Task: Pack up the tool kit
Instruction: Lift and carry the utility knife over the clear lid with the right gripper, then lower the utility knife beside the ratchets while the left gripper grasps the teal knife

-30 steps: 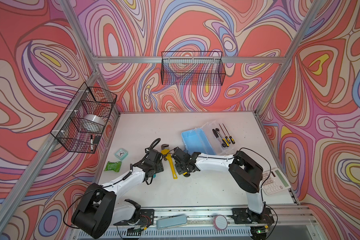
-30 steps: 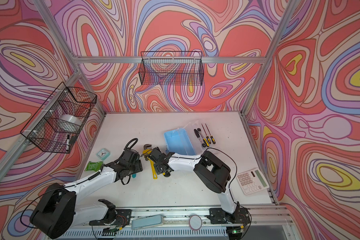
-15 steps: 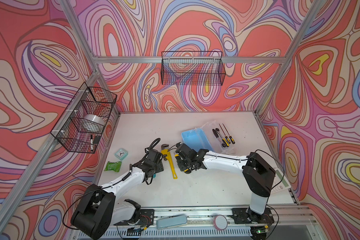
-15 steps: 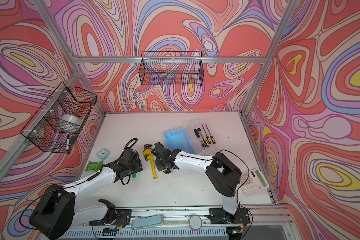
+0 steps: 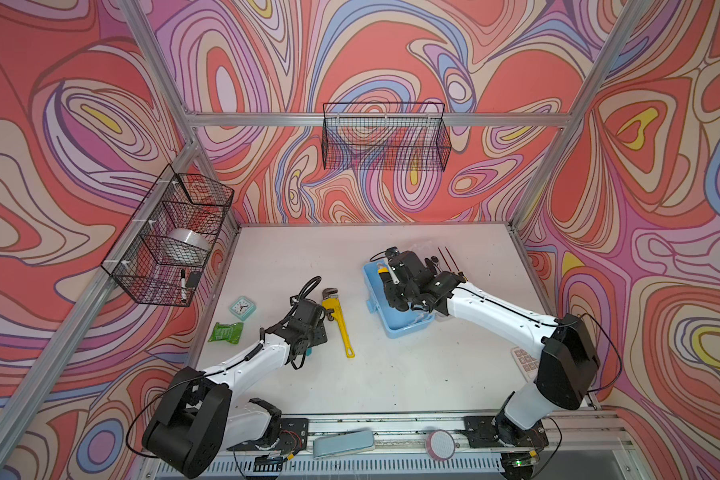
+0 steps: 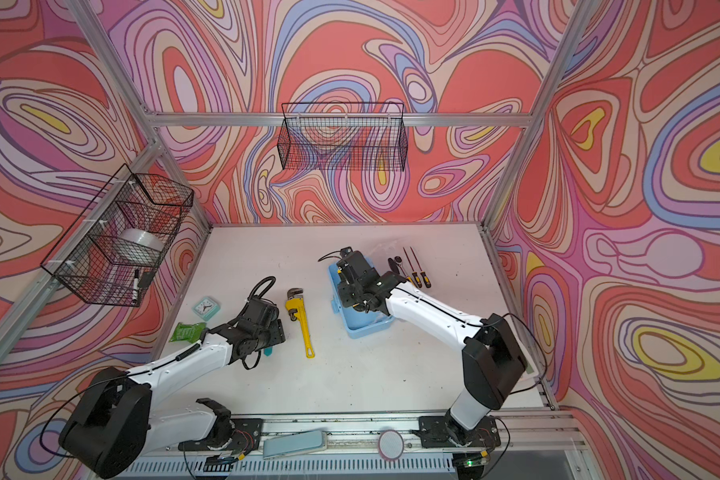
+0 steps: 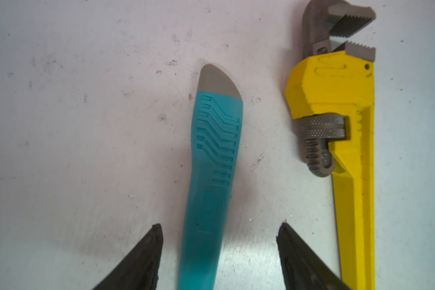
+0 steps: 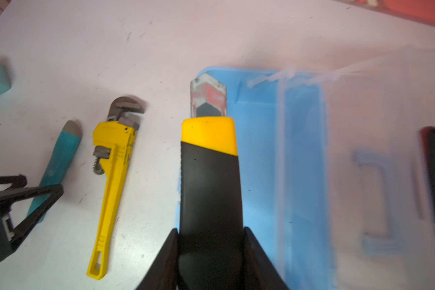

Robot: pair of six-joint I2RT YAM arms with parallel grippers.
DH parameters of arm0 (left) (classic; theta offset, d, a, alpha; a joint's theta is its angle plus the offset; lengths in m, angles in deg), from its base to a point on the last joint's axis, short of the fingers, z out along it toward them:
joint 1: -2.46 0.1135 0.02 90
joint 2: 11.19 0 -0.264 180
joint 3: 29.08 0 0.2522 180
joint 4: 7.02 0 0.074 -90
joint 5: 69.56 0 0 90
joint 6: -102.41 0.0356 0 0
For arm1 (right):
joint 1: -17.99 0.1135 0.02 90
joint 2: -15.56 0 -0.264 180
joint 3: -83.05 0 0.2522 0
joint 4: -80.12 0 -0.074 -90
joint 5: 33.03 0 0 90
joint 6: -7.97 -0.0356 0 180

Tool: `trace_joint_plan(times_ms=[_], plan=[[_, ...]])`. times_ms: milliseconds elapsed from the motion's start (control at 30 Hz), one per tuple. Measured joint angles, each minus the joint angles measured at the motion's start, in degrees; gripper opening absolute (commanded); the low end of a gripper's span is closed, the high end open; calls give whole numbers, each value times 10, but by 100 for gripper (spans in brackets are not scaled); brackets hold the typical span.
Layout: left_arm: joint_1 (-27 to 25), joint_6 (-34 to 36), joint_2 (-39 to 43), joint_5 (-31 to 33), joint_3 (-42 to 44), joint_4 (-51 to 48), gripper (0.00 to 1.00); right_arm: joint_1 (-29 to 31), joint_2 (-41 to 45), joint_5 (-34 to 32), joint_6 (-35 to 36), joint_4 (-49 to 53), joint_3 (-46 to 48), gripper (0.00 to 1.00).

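Nearest the rail, left gripper [image 7: 219, 231] stands open astride a teal handle [image 7: 212, 160], beside the wrench [image 5: 336, 322]. Farther back, right gripper [image 8: 211, 236] is clamped on a yellow-black cutter [image 8: 209, 175], held over the open tool kit [image 5: 404, 324] at mid-table.

Surface: a pale, scuffed white table [image 5: 391, 374].
Left edge: a mint square clock [image 5: 242, 308] and, near it, a green packet [image 5: 225, 332].
Middle: a yellow pipe wrench [image 5: 336, 320] lying flat (toothed head toward the back wall), just beside a teal-handled tool [image 7: 212, 163].
Right of middle: the tool kit [image 5: 395, 326], a light blue box.
Beyond it: some black-and-yellow screwdrivers [image 6: 417, 277], probably three.
Right edge: a calculator [image 5: 524, 361], partly hidden.
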Motion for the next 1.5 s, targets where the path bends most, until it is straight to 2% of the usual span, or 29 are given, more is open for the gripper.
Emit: trace_joint_plan(times_ms=[200,333,800,1167,1333,1500], plan=[[0,1,-2,2,-1,0,73,-73,3,-12,59,5,1,20],[0,3,-9,2,-2,0,73,-100,-6,-14,90,4,1,20],[0,5,-12,4,-2,0,73,-114,-75,-20,127,3,0,20],[3,5,-22,10,-9,16,73,-118,-108,-27,123,1,-12,48],[3,5,-29,10,-14,22,72,-118,-108,-22,111,0,-14,55],[3,7,-50,10,-24,24,70,-118,-98,-16,99,1,-14,56]])
